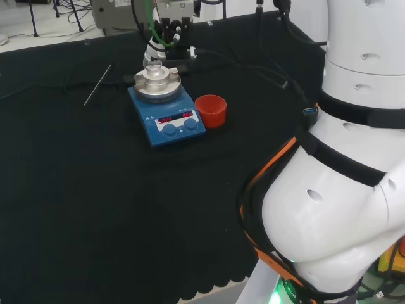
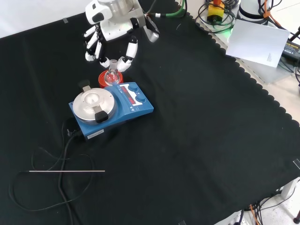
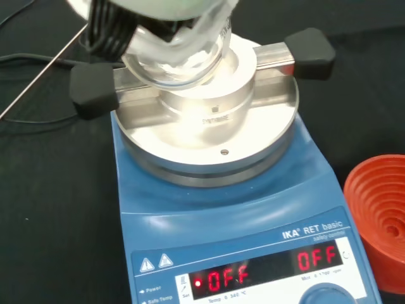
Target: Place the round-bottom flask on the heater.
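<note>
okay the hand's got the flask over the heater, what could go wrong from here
The round-bottom flask hangs above the heater's metal block and looks off-centre, so it might catch the block's rim instead of seating in the hollow. The hand holds smooth clear glass, which could slip. The red ribbed stand sits close beside the heater and could get bumped.

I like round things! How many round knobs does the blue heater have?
2. Both knobs sit on the heater's sloping front panel under the red displays: one toward the head view's left, the other beside it.
</note>
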You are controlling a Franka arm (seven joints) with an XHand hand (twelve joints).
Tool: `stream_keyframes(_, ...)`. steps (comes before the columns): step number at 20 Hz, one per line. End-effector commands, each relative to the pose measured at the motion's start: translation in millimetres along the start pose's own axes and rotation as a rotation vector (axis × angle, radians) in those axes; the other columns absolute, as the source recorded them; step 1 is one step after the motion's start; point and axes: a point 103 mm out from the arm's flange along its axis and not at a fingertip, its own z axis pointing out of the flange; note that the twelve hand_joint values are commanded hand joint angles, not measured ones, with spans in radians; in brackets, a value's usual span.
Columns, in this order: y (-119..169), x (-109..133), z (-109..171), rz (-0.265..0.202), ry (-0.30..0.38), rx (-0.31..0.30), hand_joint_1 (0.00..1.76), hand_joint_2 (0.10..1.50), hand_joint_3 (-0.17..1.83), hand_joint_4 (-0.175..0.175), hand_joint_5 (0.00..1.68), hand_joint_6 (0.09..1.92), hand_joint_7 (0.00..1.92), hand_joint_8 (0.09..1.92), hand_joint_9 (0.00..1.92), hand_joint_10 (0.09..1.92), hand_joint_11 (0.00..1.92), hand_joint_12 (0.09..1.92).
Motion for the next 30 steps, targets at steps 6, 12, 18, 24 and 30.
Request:
stream_keyframes(6, 29, 16, 5, -0.01, -0.024, 0.006, 1.09, 0.66, 0.81, 0.175, 1.11, 1.03, 0.46, 0.6, 0.64, 0.58, 0.21, 1.33)
stream_keyframes(12, 49, 14, 6, 0.011, -0.036, 0.011, 1.09, 0.66, 0.82, 0.175, 1.11, 1.03, 0.46, 0.6, 0.64, 0.58, 0.21, 1.33)
stream_keyframes(18, 67, 12, 12, 0.011, -0.058, 0.016, 1.09, 0.65, 0.82, 0.175, 1.11, 1.03, 0.46, 0.6, 0.64, 0.58, 0.21, 1.33)
stream_keyframes(24, 72, 11, 18, 0.037, -0.076, 0.007, 1.09, 0.65, 0.82, 0.175, 1.11, 1.03, 0.46, 0.6, 0.64, 0.58, 0.21, 1.33)
stream_keyframes(30, 89, 0, 22, 0.069, -0.093, 0.011, 1.09, 0.65, 0.82, 0.175, 1.11, 1.04, 0.46, 0.6, 0.64, 0.58, 0.21, 1.33)
